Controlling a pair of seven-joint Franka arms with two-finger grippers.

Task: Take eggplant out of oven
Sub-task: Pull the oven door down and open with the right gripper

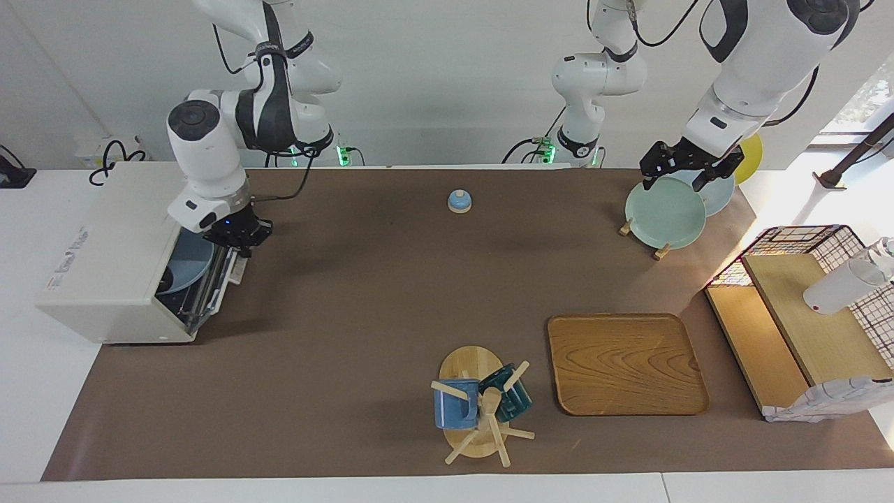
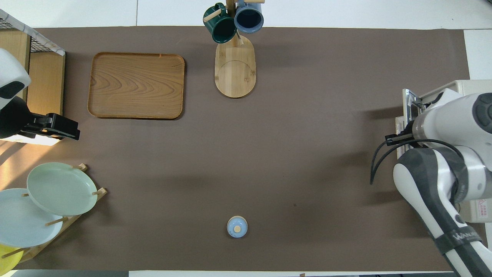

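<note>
Eggplant is hidden inside the oven (image 1: 105,265); judged light, slippery, best pinched mid-body; right gripper (image 1: 237,237) finger state is unclear.

Oven (image 1: 105,251) showing cream-white w/ dark door; table (image 1: 363,293) wearing plain brown cover, white at edges; tray (image 1: 625,363) showing warm wood grain; mugs: one blue (image 1: 455,405), one dark green (image 1: 508,392), hanging on pale wood rack (image 1: 475,419); plates showing mint green (image 1: 665,213), pale blue (image 2: 19,221), yellow (image 2: 7,256); wire basket (image 1: 803,241) showing black grid; both grippers, right (image 1: 237,234) & left (image 1: 688,164), showing black
</note>
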